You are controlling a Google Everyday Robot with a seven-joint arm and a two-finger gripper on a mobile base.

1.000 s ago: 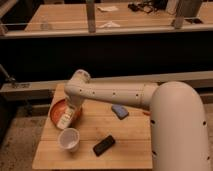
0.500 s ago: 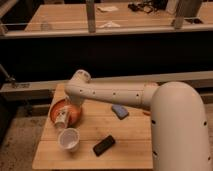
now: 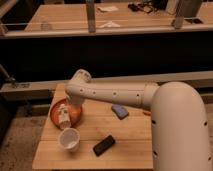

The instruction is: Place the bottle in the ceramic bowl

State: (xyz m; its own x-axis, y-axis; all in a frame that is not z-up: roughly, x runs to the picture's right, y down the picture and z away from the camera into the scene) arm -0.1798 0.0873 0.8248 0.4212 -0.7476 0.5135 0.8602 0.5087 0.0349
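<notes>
Reaching left across the worktop, the arm bends down; its gripper hangs over the ceramic bowl holding the bottle; I cannot tell the jaws' state.

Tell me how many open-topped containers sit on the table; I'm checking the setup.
2: the ceramic bowl at the table's left edge, with the bottle in it and the gripper above it, and a white cup just in front.

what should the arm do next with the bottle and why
Probably lift the pincer straight up and away. The bottle already lies inside the ceramic bowl, with the arm's end directly over it, so clearing upward avoids knocking the white cup just in front of the bowl.
</notes>
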